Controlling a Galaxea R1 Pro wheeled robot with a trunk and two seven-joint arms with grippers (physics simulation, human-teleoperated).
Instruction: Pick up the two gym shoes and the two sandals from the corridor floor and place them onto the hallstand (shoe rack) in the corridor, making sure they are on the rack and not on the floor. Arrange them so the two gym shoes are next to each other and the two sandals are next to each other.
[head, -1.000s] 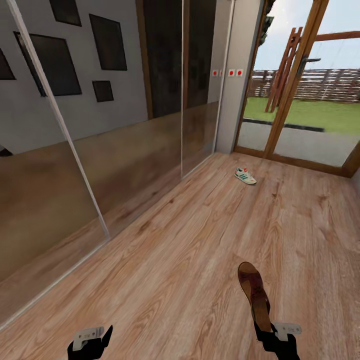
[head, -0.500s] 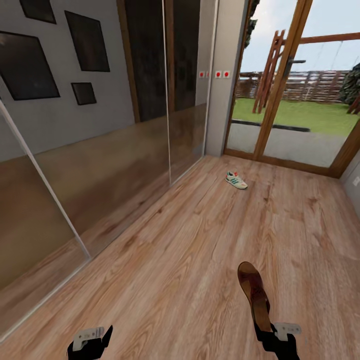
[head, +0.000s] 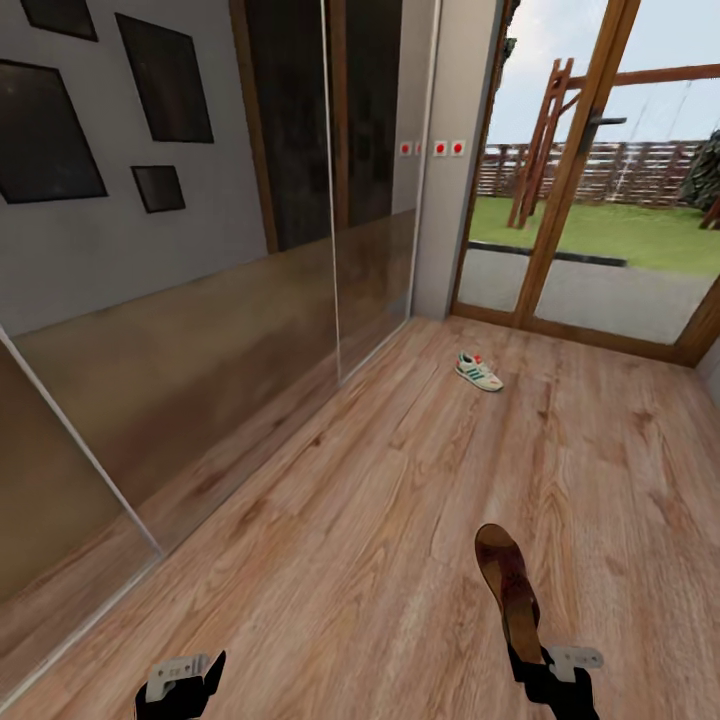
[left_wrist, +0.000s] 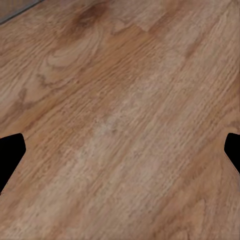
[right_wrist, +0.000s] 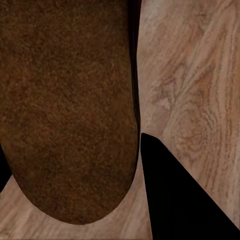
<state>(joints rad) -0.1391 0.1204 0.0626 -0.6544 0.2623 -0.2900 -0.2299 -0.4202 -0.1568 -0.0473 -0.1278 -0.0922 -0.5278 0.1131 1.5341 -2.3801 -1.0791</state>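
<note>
One gym shoe (head: 479, 372), cream-white with green stripes, lies on the wood-plank corridor floor (head: 400, 480) near the glass door. A brown sandal (head: 507, 588) is held by its heel end in my right gripper (head: 526, 656), which is shut on it at the bottom right of the head view. In the right wrist view the sandal's dark brown surface (right_wrist: 65, 110) sits close against one black finger (right_wrist: 175, 195). My left gripper (head: 185, 688) is low at the bottom left, open and holding nothing, with its fingertips (left_wrist: 10, 155) wide apart above bare floor. The hallstand is out of view.
A mirrored sliding-door wardrobe (head: 200, 330) runs along the left wall. A wood-framed glass door (head: 590, 200) at the back looks onto grey paving and lawn. A grey wall pillar (head: 450, 200) with red-dot switches stands between them. Open floor lies ahead.
The whole head view has shifted, so the camera has moved and the wardrobe panels appear further left in the view. Both grippers keep their places in the picture, the sandal still held.
</note>
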